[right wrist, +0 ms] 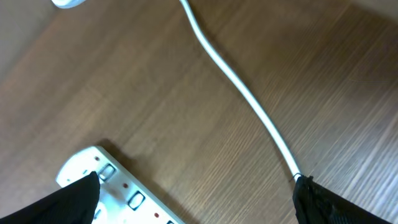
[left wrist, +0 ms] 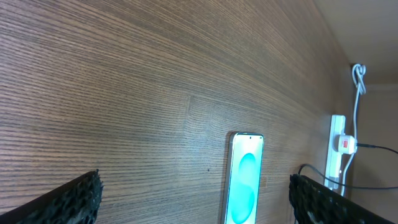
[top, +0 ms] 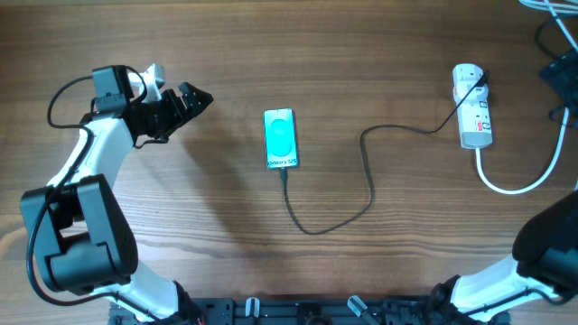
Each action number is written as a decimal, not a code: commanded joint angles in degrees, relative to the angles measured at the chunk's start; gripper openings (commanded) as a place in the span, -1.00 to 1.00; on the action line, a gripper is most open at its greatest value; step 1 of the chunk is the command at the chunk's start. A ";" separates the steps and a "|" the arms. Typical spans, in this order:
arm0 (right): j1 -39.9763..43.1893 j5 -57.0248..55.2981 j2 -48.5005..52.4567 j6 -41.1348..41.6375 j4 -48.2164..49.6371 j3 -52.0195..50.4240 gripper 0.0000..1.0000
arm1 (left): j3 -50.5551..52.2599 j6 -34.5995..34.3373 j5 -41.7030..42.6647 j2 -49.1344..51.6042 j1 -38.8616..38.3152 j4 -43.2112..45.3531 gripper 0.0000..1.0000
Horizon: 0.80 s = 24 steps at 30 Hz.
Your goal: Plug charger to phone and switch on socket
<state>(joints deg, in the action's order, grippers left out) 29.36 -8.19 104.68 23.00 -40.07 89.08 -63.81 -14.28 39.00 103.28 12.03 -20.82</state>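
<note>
Left hand (top: 194, 97): fingers spread wide, empty, poised above brown wood-grain tabletop (top: 181, 199). Ahead of it and well apart: small rectangular phone with lit teal screen (top: 281, 138), lying flat.

Right hand (right wrist: 196, 196): fingers also wide apart, nothing between them. Just below and toward one finger: end of white elongated plastic power strip (right wrist: 134, 200).

Long thin black charger cable (top: 366, 171) traced from the power strip, looping over the tabletop, meeting the phone's end nearest the robot. Looks seated there; connector too small to confirm.

Judged step: plugging apparently done, switching at the power strip now in hand. Switch position not readable in any view.

Next move, if the switch is off: right hand down onto the strip's switch. One fingertip pressing, lightly enough not to shove the strip or drag the charger cable out of the phone.

Views compared:
- Overhead only: full cable run with both ends, and left hand's distance from phone.
- Left wrist: low look along the phone, with the strip standing far beyond it. No sign of the cable's joint with the phone.
- Right wrist only: strip's slots and small red marks close up, plus thick white cord (right wrist: 249, 101) slanting off beyond the fingers. No phone, no charger cable.
</note>
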 commanded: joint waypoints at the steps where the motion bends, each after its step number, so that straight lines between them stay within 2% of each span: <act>1: -0.24 -0.85 5.09 0.96 0.87 -2.84 0.99 | 0.11 0.13 0.02 -0.22 0.09 0.00 1.00; 12: -0.31 8.55 16.50 -3.67 2.67 -3.30 0.99 | 0.11 0.13 0.02 -0.22 0.09 0.00 1.00; 15: -0.74 13.60 18.56 -8.24 4.26 -3.30 0.99 | 0.11 0.11 0.04 -0.22 0.09 0.00 1.00; 24: -2.78 13.57 18.75 -10.10 5.11 -3.32 0.99 | 0.11 0.13 0.04 -0.22 0.09 0.00 1.00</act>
<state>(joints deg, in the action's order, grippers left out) 28.25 2.96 122.19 15.22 -34.92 85.93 -63.81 -14.28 39.00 103.28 12.03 -20.80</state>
